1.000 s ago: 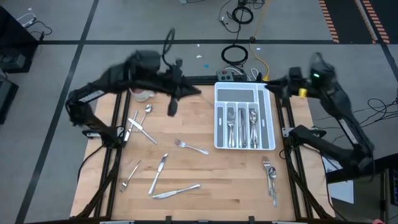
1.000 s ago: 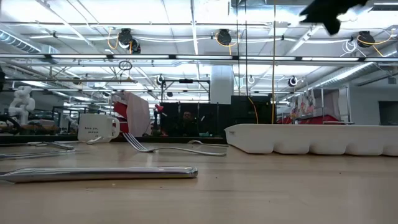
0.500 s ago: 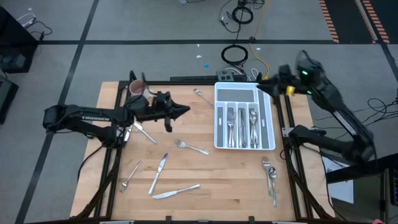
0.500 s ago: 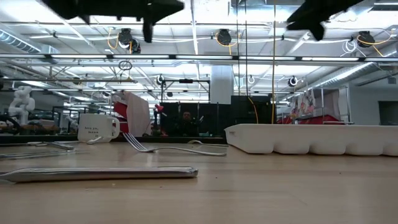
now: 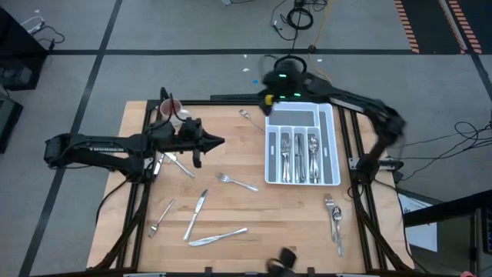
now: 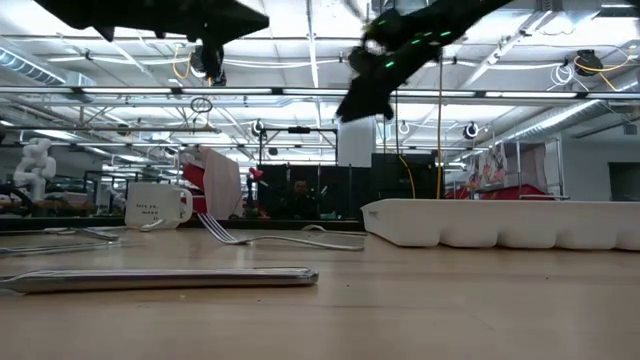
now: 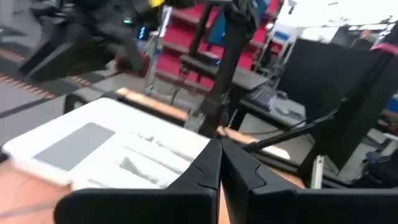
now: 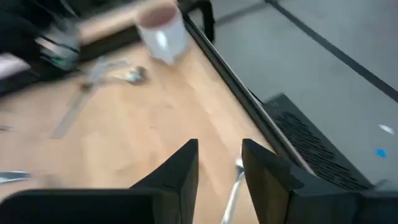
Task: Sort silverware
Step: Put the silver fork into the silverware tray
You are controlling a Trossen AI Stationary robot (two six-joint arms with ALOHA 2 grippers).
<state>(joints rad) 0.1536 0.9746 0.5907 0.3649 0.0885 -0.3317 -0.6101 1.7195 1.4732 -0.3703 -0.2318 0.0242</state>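
Loose silverware lies flat on the wooden table: a fork (image 5: 237,182), two knives (image 5: 196,214) (image 5: 219,237), a few pieces at the left (image 5: 173,158), some at the right (image 5: 334,219), and one piece (image 5: 247,118) by the far edge. More silverware fills the white tray (image 5: 301,109). My left gripper (image 5: 221,141) hangs shut and empty above the table's left half, pointing level at the tray (image 7: 106,149). My right gripper (image 8: 219,168) is open and empty, high over the far edge beside the tray's far left corner, with the far piece (image 8: 233,186) below it.
A pink-and-white mug (image 5: 171,110) stands at the far left corner and shows in the right wrist view as the mug (image 8: 163,31). A black frame rail (image 8: 236,87) runs along the far edge. Bare wood lies at the table's middle (image 5: 254,154).
My left gripper has sunk, drawn back a little toward the table's left edge, and levelled out, staying shut. My right gripper has swung fast from beyond the tray's far right corner toward the table's left, along the far edge, to the tray's far left corner.
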